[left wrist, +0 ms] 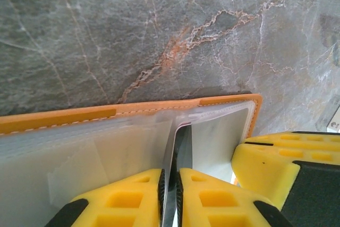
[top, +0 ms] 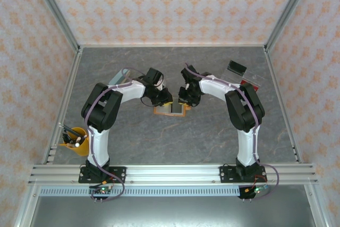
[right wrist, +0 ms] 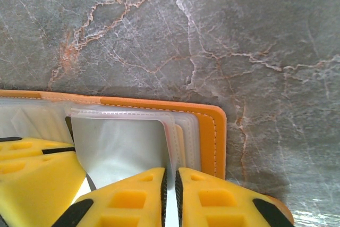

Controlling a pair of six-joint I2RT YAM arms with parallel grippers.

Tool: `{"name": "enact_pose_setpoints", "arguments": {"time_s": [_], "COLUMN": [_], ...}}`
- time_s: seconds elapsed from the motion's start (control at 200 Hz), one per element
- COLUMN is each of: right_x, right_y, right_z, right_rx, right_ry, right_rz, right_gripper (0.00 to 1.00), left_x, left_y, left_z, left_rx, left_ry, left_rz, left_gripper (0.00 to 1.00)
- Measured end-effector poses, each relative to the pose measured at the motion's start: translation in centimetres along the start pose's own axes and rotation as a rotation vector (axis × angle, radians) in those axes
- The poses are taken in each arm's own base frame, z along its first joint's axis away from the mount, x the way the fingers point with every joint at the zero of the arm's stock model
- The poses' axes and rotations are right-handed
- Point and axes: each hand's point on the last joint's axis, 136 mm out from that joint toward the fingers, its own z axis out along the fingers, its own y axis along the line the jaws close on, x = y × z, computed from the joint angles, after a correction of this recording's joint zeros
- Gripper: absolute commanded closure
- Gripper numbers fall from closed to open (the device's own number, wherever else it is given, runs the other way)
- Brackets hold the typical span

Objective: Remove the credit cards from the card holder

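The orange card holder (top: 171,111) lies open on the grey table between both arms. In the left wrist view its orange cover (left wrist: 133,109) runs across, with greyish pockets below. My left gripper (left wrist: 170,176) is closing on the edge of a thin dark credit card (left wrist: 184,144) with a reddish rim, standing up out of a pocket. My right gripper (right wrist: 170,176) is shut on a see-through pocket leaf (right wrist: 122,147) near the holder's right cover (right wrist: 212,131). From above, the left gripper (top: 162,99) and right gripper (top: 184,99) face each other over the holder.
An orange cup of pens (top: 74,141) stands at the near left edge. At the back right lie a clear tray (top: 249,82) and a black block (top: 237,68). A pale-blue box (top: 120,80) lies behind the left arm. Patterned walls enclose the table.
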Motion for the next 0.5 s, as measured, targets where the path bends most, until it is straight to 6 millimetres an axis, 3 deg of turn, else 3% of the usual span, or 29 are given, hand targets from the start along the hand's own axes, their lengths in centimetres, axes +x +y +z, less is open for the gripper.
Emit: {"name": "enact_pose_setpoints", "arguments": {"time_s": [0.5], "right_x": [0.09], "right_y": [0.02], "right_z": [0.08], "right_rx": [-0.007], "right_ry": [0.009], "right_rz": [-0.004], "right_gripper": [0.85], "left_x": [-0.07], "left_y": [-0.28], "left_z": [0.27], "left_rx": [0.049], "left_ry": [0.026], "left_rz": [-0.006], "left_gripper": [0.82]}}
